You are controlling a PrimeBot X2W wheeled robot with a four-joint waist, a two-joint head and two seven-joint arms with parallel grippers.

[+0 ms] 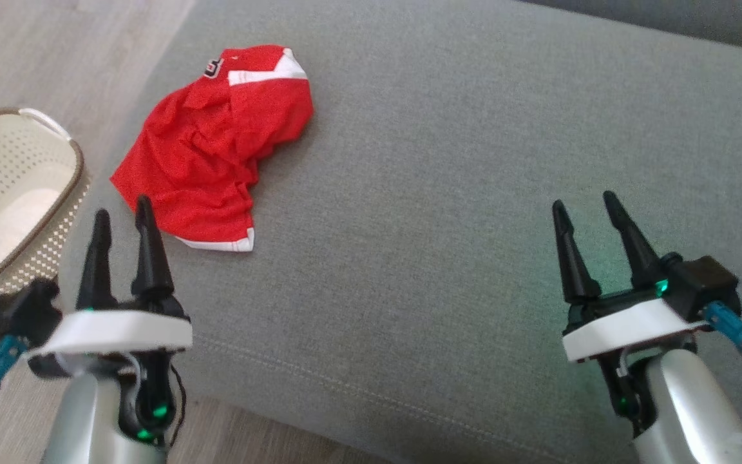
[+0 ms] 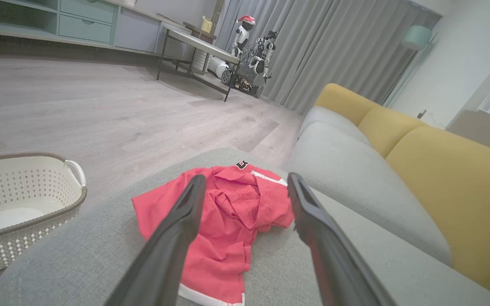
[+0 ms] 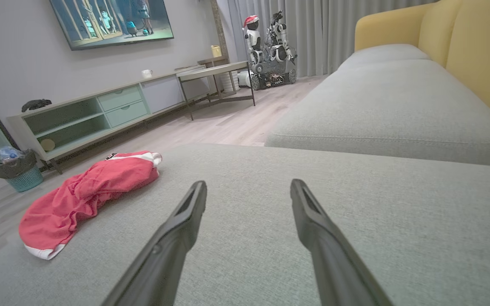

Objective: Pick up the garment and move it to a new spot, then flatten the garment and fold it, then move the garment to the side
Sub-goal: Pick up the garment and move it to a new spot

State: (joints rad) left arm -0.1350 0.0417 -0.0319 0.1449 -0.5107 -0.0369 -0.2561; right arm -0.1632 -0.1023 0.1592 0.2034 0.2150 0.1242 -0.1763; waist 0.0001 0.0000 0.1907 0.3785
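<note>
A crumpled red garment (image 1: 213,148) with white trim lies on the left part of a grey sofa cushion (image 1: 448,193). My left gripper (image 1: 122,217) hovers open just short of the garment's near edge, nothing between its fingers. In the left wrist view the garment (image 2: 228,221) lies straight ahead between the two open fingers (image 2: 181,225). My right gripper (image 1: 582,206) stands open over bare cushion at the lower right, far from the garment. In the right wrist view the garment (image 3: 87,195) lies off to the left.
A cream perforated laundry basket (image 1: 10,193) stands on the wooden floor left of the cushion. The cushion's front edge (image 1: 319,412) runs near my arms. A yellow sofa back (image 2: 440,170), a low TV cabinet (image 3: 100,114) and a parked robot (image 3: 270,46) lie beyond.
</note>
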